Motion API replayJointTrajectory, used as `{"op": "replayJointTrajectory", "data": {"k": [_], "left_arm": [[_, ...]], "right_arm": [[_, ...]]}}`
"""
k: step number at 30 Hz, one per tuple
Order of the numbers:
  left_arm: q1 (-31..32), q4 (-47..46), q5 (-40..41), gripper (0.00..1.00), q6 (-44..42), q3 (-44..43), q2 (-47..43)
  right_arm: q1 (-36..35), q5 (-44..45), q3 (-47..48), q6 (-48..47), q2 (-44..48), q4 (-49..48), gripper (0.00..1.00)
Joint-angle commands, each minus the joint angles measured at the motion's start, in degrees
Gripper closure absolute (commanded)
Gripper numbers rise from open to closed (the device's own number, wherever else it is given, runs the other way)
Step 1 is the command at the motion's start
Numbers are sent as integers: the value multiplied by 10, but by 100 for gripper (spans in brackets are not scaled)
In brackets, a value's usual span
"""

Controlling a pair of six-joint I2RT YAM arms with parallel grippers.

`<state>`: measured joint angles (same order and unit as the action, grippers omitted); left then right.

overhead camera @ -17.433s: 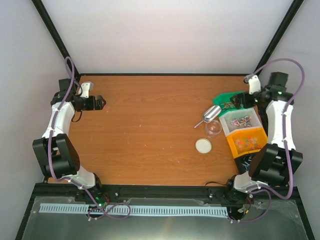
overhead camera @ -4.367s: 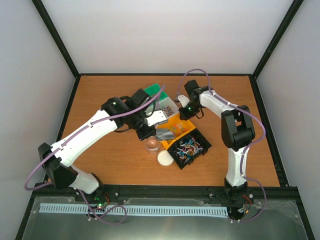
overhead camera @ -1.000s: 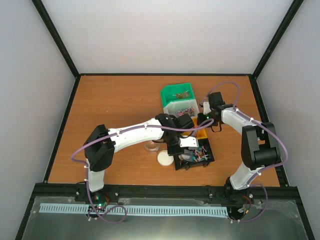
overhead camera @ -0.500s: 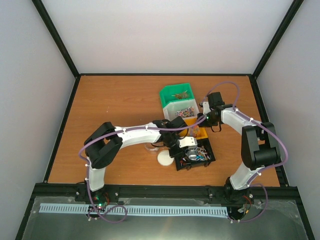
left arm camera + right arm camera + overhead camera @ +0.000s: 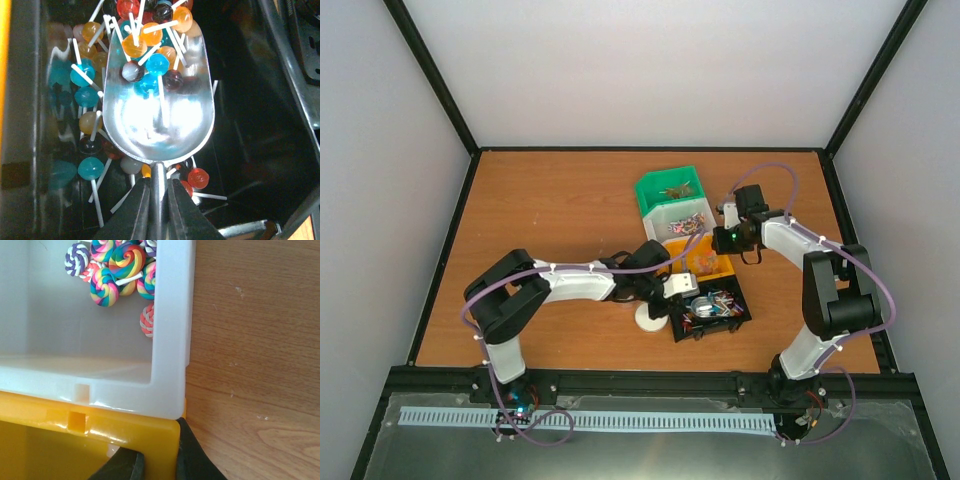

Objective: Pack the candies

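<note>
The metal scoop (image 5: 160, 115) lies over the black bin (image 5: 240, 100), and my left gripper (image 5: 159, 210) is shut on its thin handle. Several candies (image 5: 150, 60), small round lollipops in orange, blue, red and dark colours, sit in the front of the scoop. More candies lie under and beside it in the bin. From above, the left gripper (image 5: 672, 288) reaches into the black bin (image 5: 740, 318) from the left. My right gripper (image 5: 157, 460) is shut on the corner wall of the orange bin (image 5: 75, 440). Seen from above, the right gripper (image 5: 728, 240) sits at the orange bin (image 5: 712, 266).
The white bin (image 5: 170, 340) butts against the orange one and holds swirl lollipops (image 5: 115, 265). A green bin (image 5: 660, 190) stands behind the white bin (image 5: 685, 222). A white round lid (image 5: 648, 316) lies on the table just left of the black bin, beneath my left wrist.
My left arm has stretched out to the right, bringing the scoop from the table into the black bin. The right arm and the bins have moved toward the middle of the table.
</note>
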<state>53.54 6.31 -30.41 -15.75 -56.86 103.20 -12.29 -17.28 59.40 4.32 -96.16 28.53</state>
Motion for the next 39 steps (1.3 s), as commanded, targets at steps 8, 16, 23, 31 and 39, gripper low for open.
{"op": "replayJointTrajectory", "data": {"k": [8,16,23,31,39], "left_arm": [[-15,-138,-19,99,13,80,-30],[-53,-174,-53,99,8,132,-58],[-64,-210,-76,99,5,152,-70],[-66,-184,-91,99,13,134,-82],[-68,-98,-134,99,-11,109,-114]], "right_arm": [[-9,-82,-4,-19,12,-41,97],[-9,-77,-4,-29,5,-37,97],[-9,-75,-2,-29,-3,-36,97],[-8,-77,1,-28,-12,-36,97],[-8,-71,5,-33,-24,-31,97]]}}
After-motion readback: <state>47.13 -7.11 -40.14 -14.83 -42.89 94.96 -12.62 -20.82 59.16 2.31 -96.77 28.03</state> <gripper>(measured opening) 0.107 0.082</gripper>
